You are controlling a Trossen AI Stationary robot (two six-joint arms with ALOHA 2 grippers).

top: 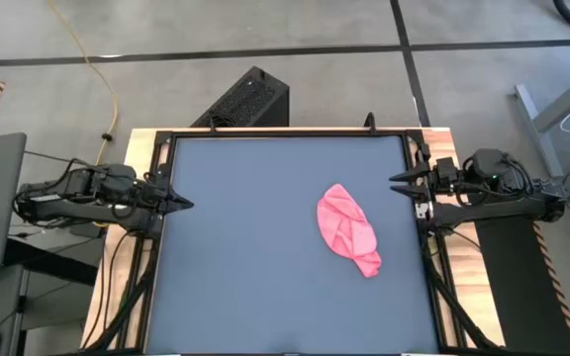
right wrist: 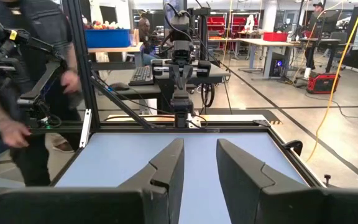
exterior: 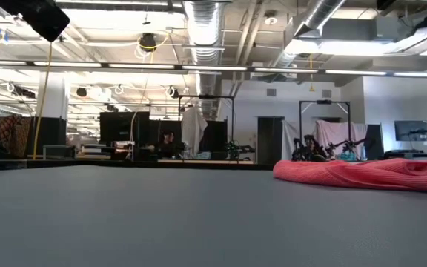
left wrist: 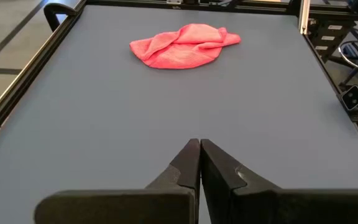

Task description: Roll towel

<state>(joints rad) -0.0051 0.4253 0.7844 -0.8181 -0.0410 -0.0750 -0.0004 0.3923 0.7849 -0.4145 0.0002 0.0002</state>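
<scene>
Towel (top: 348,229), crumpled on the table's (top: 255,267) right half, looks soft and light to us, best pinched at an edge; left gripper (top: 182,204) pressed closed, right gripper (top: 400,184) parted, both empty.

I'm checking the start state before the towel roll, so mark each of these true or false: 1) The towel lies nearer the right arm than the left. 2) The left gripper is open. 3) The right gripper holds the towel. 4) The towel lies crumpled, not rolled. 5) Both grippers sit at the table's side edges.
1) True: the towel lies on the table closer to the right gripper.
2) False: the left gripper is shut, fingers together.
3) False: the right gripper is open and empty, away from the towel.
4) True: it is a loose crumpled heap.
5) True: one at each side edge.
</scene>
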